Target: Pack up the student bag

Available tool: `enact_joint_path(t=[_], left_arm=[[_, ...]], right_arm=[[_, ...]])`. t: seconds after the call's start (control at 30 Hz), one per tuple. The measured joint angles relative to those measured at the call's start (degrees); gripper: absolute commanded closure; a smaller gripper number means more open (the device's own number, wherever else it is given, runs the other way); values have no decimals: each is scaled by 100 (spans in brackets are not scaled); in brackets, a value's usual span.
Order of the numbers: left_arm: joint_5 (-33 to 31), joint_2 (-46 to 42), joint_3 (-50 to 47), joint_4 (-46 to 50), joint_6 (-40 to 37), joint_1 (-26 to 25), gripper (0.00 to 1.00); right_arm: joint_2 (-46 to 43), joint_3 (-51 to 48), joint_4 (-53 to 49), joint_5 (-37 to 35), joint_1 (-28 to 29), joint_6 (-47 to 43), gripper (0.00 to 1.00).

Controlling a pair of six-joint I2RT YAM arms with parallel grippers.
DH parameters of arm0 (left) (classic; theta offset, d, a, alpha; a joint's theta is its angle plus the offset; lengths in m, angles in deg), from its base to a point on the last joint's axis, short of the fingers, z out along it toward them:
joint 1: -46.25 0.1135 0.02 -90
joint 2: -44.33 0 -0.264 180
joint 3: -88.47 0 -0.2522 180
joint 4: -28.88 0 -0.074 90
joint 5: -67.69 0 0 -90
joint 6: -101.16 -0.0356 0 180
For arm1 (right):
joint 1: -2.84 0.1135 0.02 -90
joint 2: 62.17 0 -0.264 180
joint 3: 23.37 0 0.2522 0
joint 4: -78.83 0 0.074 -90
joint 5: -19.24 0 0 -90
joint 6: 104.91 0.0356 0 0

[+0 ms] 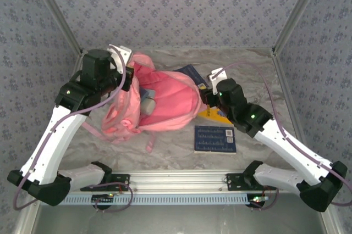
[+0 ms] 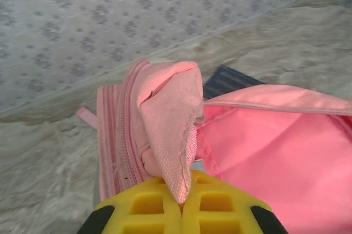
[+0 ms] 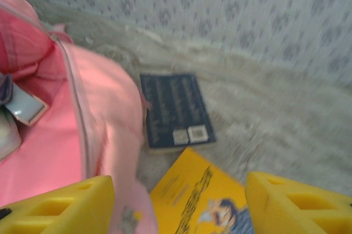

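The student bag (image 1: 159, 107), large, soft and pink, lies in the middle of the table with its mouth pulled open. My left gripper (image 1: 131, 74) is at the bag's upper left edge. In the left wrist view that gripper (image 2: 181, 204) is shut on a pink fabric flap (image 2: 170, 129) of the bag and holds it up. My right gripper (image 1: 208, 99) hovers at the bag's right edge. In the right wrist view its yellow fingers (image 3: 300, 201) stand wide apart above a yellow book (image 3: 203, 195), with the bag (image 3: 55, 135) to the left.
A dark blue book (image 1: 214, 139) lies near the front, right of the bag. Another dark blue book (image 1: 192, 74) lies behind the bag, beside the yellow book (image 1: 217, 116). Light-coloured items (image 3: 22, 110) sit inside the bag. Patterned walls close in the back and sides.
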Motion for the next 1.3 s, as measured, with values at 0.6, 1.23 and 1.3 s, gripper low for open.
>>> enact_joint_path(t=[0.6,1.23,1.3], left_arm=[[-577,1574,216,-533,632,260,100],[599,3493,-1204,-1067,1580,-494,100],[632,3635,-1259,-1143,1639,-518,100]], right_arm=[[1467,-1104,566,2889,-584,3270,32],[3521,-868,1716,3368,-439,4076,31],[3591,-813,1716,3364,-426,4096,31]])
